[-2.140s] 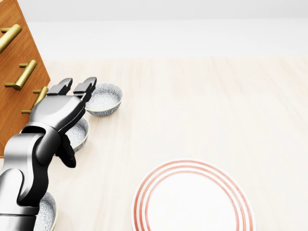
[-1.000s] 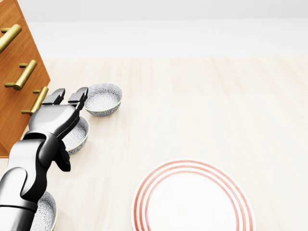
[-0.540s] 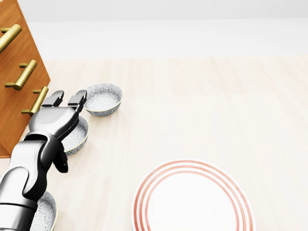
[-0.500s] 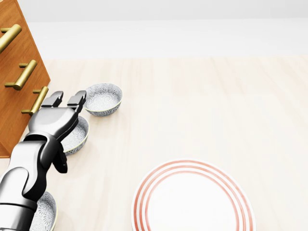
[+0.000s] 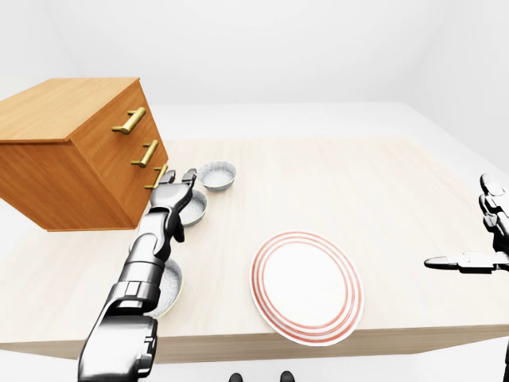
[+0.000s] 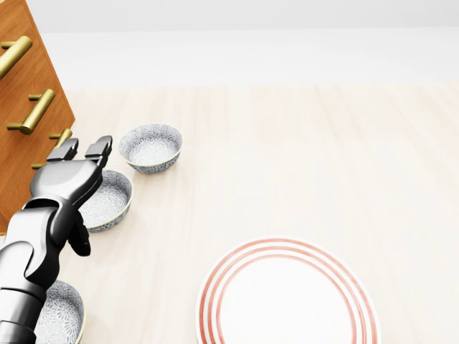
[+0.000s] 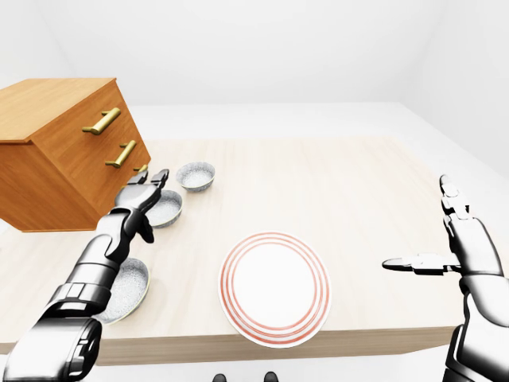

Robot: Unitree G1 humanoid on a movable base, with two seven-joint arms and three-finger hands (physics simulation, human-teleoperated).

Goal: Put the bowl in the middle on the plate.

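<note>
Change over the last 2 s: my left hand (image 6: 67,178) has pulled back from the far bowl (image 6: 150,146). In the head view it has slid left and toward the bottom, so it is now at the left rim of the middle bowl (image 6: 109,201). The camera hasn't moved. The plate (image 6: 287,301), the dresser (image 6: 25,107) and all 3 bowls sit where they were.

Left hand is released: fingers (image 6: 63,151) extended and pointing toward the far bowl, nothing held. I can't tell whether the palm touches the rim or hangs just over it.

The target is the 2nd of 3 bowls in a line down the left of the table (image 6: 308,158), between the far bowl and the near bowl (image 6: 61,315), just beside the dresser. More of its inside shows now than 0.5 s ago. It's upright and not lifted, well apart from the plate.

My read is that I overshot to the wrong bowl and this is the correction. I'm lined up on the right one, but no grasp yet.

Next I need the fingers over the rim and closed. The dresser crowds that side, so there's a risk of clipping it or nudging the bowl.

Right hand (image 7: 465,239) is idle over the table's right side, fingers spread, empty.
</note>
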